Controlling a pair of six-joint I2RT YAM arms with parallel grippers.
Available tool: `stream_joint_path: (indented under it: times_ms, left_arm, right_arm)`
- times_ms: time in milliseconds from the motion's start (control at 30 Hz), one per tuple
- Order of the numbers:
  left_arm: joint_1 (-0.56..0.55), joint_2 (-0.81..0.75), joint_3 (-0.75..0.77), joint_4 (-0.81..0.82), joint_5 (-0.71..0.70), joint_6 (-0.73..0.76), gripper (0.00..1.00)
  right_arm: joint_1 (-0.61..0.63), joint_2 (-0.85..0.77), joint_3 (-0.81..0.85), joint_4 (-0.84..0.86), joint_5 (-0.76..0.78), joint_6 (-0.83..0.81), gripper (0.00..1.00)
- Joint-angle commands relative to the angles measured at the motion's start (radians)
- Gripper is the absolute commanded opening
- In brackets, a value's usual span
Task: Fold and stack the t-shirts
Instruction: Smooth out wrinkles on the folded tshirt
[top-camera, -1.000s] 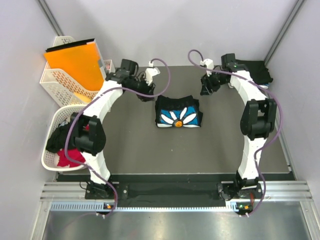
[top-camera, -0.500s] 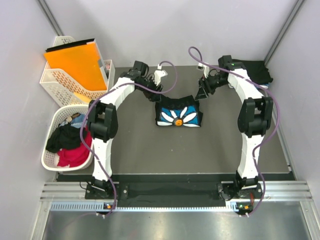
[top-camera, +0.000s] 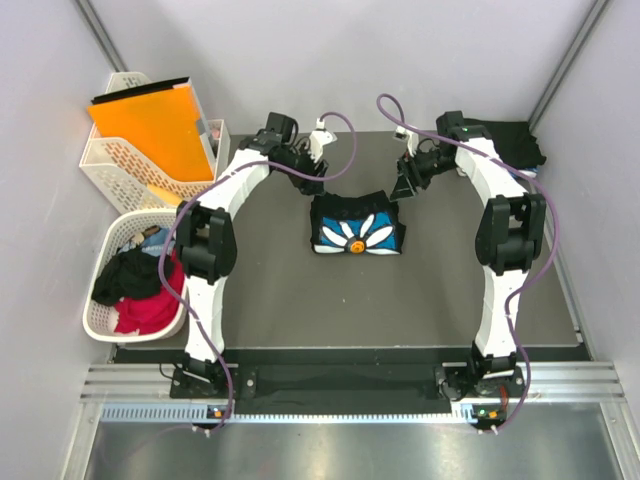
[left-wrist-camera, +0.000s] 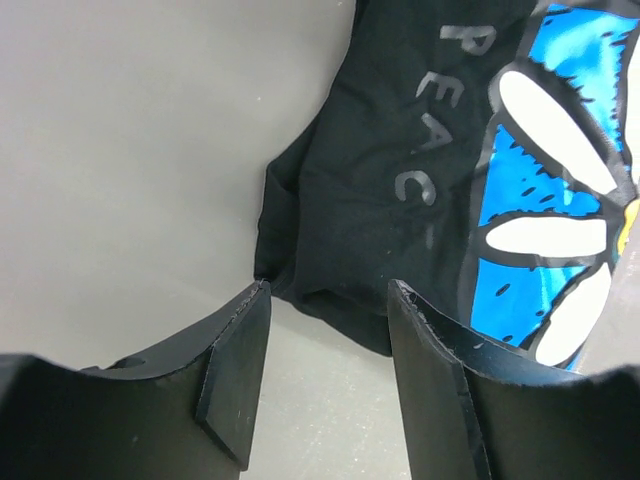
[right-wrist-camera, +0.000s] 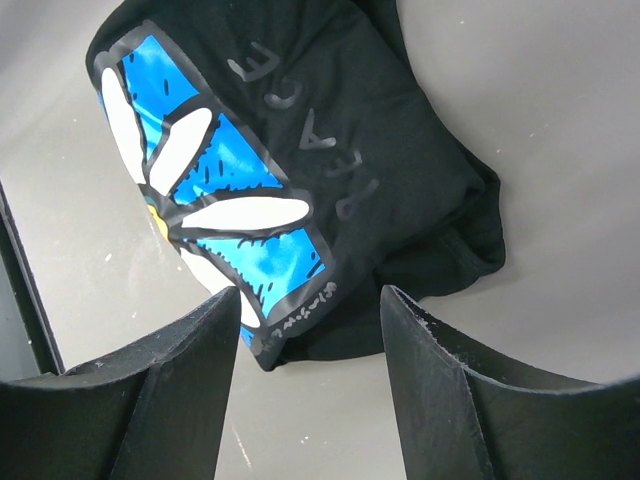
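Note:
A folded black t-shirt (top-camera: 357, 226) with a blue-and-white flower print lies flat at the table's middle. My left gripper (top-camera: 313, 181) hovers at its far left corner, open. In the left wrist view the shirt's black corner (left-wrist-camera: 400, 170) lies just beyond the open left gripper (left-wrist-camera: 328, 292), with bare table between the fingers. My right gripper (top-camera: 405, 186) hovers at the far right corner, also open. The right wrist view shows the shirt (right-wrist-camera: 300, 150) ahead of the open right gripper (right-wrist-camera: 310, 295), which holds nothing. More black t-shirts (top-camera: 512, 143) lie at the back right.
A white lattice basket (top-camera: 100, 318) at the left holds loose black, red and blue clothes. Behind it a second white basket (top-camera: 120, 165) holds an orange flat folder (top-camera: 150, 122). Grey walls close in the table on three sides.
The left arm has shifted slightly right, to the shirt's far left corner, and its jaws have widened. The right gripper has shifted slightly toward the far right corner.

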Motion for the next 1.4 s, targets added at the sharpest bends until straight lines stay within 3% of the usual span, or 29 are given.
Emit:
stream_joint_path:
  times_ms: [0, 200, 600, 767, 1000, 1100, 1367]
  left_arm:
    - [0.01, 0.032, 0.075, -0.038, 0.097, -0.017, 0.56]
    - [0.038, 0.076, 0.103, -0.069, 0.166, -0.08, 0.55]
    - [0.051, 0.114, 0.126, -0.11, 0.171, -0.065, 0.53]
    - [0.054, 0.118, 0.12, -0.104, 0.178, -0.054, 0.25]
    - [0.056, 0.134, 0.117, -0.09, 0.197, -0.075, 0.24]
    - [0.056, 0.131, 0.112, -0.09, 0.195, -0.076, 0.0]
    - [0.056, 0.114, 0.109, -0.095, 0.2, -0.068, 0.0]
  right_arm:
    - [0.01, -0.004, 0.037, 0.023, -0.012, -0.002, 0.58]
    - [0.016, -0.015, 0.03, 0.027, 0.005, -0.008, 0.58]
    - [0.034, -0.012, 0.03, 0.033, 0.022, -0.014, 0.58]
    - [0.036, 0.015, 0.021, 0.037, 0.026, -0.022, 0.59]
    - [0.036, 0.043, 0.033, 0.053, 0.02, -0.018, 0.6]
    - [0.034, 0.06, 0.036, 0.057, 0.009, -0.017, 0.6]
    - [0.011, 0.16, 0.119, 0.092, -0.032, 0.049, 0.64]
